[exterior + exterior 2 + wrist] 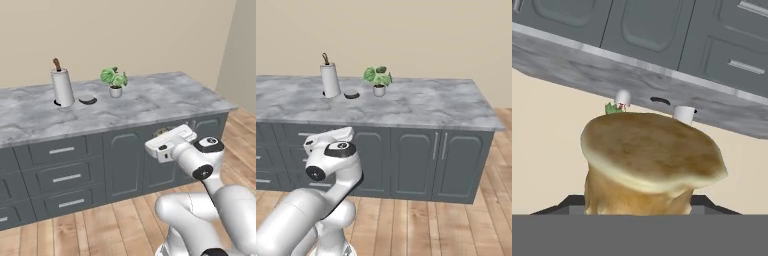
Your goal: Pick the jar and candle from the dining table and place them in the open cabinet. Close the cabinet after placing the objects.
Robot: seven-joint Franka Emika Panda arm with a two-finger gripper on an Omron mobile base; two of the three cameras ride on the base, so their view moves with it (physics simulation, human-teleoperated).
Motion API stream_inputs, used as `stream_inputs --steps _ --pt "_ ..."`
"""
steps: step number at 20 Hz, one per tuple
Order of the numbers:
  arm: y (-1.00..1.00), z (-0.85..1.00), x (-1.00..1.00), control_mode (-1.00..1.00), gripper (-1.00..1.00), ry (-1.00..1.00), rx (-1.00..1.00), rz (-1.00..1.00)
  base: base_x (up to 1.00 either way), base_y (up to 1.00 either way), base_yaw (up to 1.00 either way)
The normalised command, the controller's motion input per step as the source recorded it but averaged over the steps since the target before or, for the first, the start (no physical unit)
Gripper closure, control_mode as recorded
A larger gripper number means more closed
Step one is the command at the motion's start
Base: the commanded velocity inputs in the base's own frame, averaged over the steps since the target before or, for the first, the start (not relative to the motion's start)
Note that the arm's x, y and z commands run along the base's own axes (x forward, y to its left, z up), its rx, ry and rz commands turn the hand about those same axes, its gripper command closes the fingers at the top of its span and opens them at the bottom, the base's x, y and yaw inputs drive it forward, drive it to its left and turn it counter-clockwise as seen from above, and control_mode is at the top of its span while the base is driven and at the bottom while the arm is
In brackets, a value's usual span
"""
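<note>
Filling the hand view, a tan-golden candle (649, 160) seemingly sits gripped in the jaws, arm bent low before the dining table (150, 105).

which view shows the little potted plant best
The left base view: the potted plant stands large and upright on the dining table. The right base view shows it clearly too, slightly smaller. The hand view shows only a tiny upside-down sliver.
</note>
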Motion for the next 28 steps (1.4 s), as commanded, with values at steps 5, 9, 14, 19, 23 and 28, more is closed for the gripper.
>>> stream_inputs --steps 5,9,14,19,23,28 --pt "0.0 0.0 0.0 1.0 1.0 0.0 0.0 0.0 -0.03 -0.24 -0.15" --pt "0.0 0.0 0.0 1.0 1.0 0.0 0.0 0.0 0.0 -0.18 -0.41" --pt "0.0 0.0 0.0 1.0 1.0 0.0 0.0 0.0 0.0 -0.06 -0.54" --pt "0.0 0.0 0.0 1.0 1.0 0.0 0.0 0.0 0.0 0.0 -0.62" --pt "0.0 0.0 0.0 1.0 1.0 0.0 0.0 0.0 0.04 0.0 -0.65" --pt "0.0 0.0 0.0 1.0 1.0 0.0 0.0 0.0 0.68 0.0 -0.53"
